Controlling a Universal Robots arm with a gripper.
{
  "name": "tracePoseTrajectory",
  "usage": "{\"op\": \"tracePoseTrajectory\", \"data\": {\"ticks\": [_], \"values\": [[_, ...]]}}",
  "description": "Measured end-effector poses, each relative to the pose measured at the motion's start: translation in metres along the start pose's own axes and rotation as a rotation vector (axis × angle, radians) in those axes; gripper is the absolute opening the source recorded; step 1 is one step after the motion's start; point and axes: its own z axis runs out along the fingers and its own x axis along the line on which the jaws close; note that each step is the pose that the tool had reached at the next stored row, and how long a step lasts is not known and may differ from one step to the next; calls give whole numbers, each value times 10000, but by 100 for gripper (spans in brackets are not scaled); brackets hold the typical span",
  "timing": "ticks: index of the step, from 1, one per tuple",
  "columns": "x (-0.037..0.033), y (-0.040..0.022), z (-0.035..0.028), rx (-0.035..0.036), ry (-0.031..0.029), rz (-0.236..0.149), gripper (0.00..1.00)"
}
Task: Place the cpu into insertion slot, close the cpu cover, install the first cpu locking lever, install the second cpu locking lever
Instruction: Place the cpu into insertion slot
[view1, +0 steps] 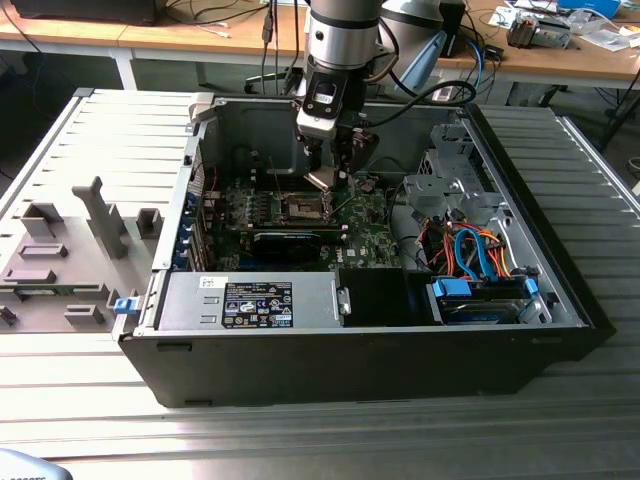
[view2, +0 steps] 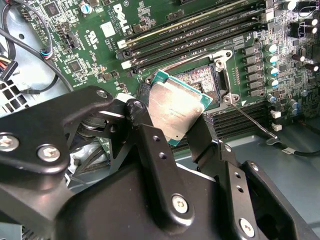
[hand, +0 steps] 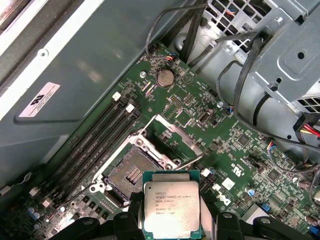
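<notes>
Cpu: the cpu (hand: 171, 209), silvery top up, is held in the air close to the bare socket (hand: 131, 172), not seated in it.
Gripper: the gripper (hand: 172, 225) clamps the cpu's opposite edges between black fingers (view2: 150, 145).
Cover: the cover (hand: 172, 136) is tilted up off the socket.
Lever: a thin lever (view2: 252, 119) juts out beside the socket.
Setting: the socket sits on a green motherboard (view1: 365, 215) inside an open case (view1: 350, 370).

Print on cpu (hand: 171, 209) lid; white label (hand: 39, 99) on case wall (hand: 100, 55); sticker (view1: 258, 303) on power supply (view1: 185, 298).
</notes>
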Motion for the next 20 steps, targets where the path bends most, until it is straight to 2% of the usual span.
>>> {"op": "tracePoseTrajectory", "data": {"ticks": [20], "values": [[0,0,5,5,6,199,54]]}}
